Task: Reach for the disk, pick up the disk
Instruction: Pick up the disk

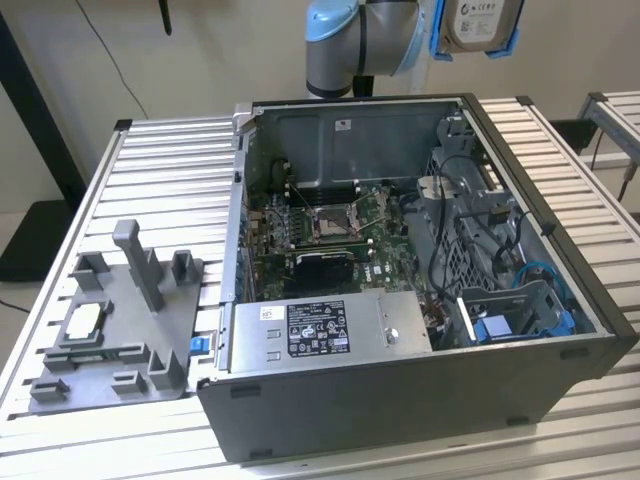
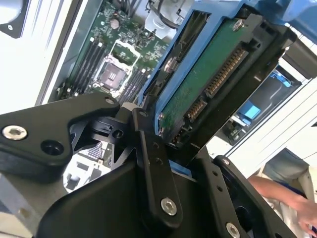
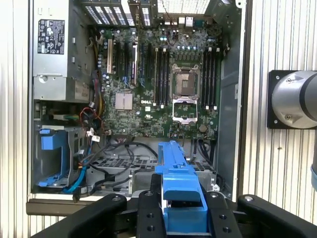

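Observation:
The disk (image 1: 480,25), silver-grey with a white label and a blue bracket, hangs high above the back right corner of the open computer case (image 1: 560,330). In the second wrist view its green circuit underside and connector (image 2: 208,84) face the camera. My gripper (image 3: 181,201) is shut on the disk, with black fingers (image 3: 148,213) on either side of the blue bracket (image 3: 178,173). The same grip appears in the second wrist view, where the gripper (image 2: 173,148) clamps the disk's lower end. The arm's elbow joint (image 1: 350,40) sits beside the disk.
Inside the case lie the motherboard (image 1: 330,225), a silver power supply box (image 1: 320,330) and a blue drive bay (image 1: 520,320) with cables. A grey fixture plate (image 1: 120,340) holding a small silver chip (image 1: 85,320) rests on the slatted table (image 1: 170,180). A person's arm (image 2: 287,193) is nearby.

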Tool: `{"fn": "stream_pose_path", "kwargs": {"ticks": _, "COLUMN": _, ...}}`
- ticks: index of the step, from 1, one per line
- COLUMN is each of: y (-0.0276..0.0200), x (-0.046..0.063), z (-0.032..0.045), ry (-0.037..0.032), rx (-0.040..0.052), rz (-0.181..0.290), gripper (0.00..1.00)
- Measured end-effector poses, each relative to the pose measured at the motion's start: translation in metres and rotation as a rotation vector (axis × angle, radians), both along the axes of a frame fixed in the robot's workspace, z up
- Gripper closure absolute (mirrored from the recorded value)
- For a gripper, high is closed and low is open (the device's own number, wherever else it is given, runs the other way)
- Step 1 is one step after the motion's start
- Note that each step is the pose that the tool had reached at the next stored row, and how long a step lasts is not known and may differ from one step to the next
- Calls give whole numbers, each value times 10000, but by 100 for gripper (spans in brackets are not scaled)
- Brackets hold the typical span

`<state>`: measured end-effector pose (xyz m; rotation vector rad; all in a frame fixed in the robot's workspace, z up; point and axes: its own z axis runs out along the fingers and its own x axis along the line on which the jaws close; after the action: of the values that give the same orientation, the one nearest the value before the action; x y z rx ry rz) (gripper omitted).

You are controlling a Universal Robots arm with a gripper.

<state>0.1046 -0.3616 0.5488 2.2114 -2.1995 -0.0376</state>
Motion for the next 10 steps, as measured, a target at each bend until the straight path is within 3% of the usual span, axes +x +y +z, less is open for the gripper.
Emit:
{"fn": "stream_pose_path", "kwargs": {"ticks": 6, "y": -132, "x": 0, "z": -5, "ry": 0, "rx": 0, "rz": 0, "gripper": 100}}
{"fn": "stream_pose_path", "kwargs": {"ticks": 10, "y": -145, "x": 0, "z": -6, "ry": 0, "rx": 1, "rz": -1, "gripper": 100}}
